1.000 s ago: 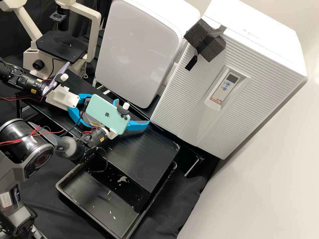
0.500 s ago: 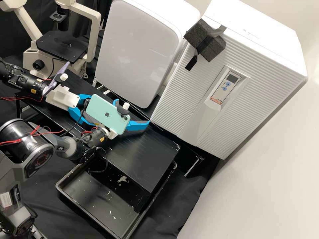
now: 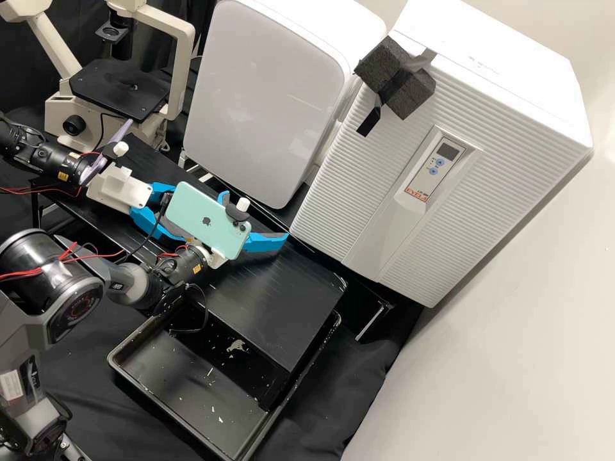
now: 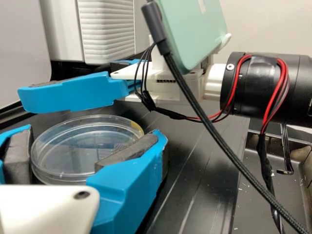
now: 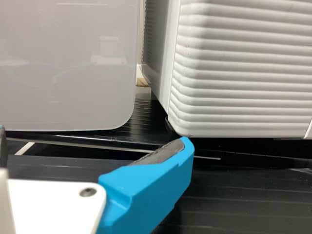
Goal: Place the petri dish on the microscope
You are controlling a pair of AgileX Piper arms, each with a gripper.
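In the high view my left gripper (image 3: 146, 219) is over the bench, its fingertips partly hidden behind a green phone. The left wrist view has the clear round petri dish (image 4: 80, 146) between the pads of my left gripper (image 4: 80, 146), which is shut on its sides; one finger covers part of the rim. My right gripper (image 3: 256, 214) stands open beside it, nearer the white cabinets. Seen in the right wrist view, my right gripper (image 5: 92, 141) has nothing between its fingers. The microscope (image 3: 122, 86) stands at the back left, its flat black stage bearing no dish.
Behind the bench (image 3: 282, 307) are a smooth white unit (image 3: 262, 96) and a ribbed white cabinet (image 3: 359, 186). A black tray (image 3: 147, 384) lies at the front. The green phone (image 3: 205, 221) and a cable are on the right arm, close to the left gripper.
My left gripper has shifted very slightly to the left in the high view. The right arm keeps its place.
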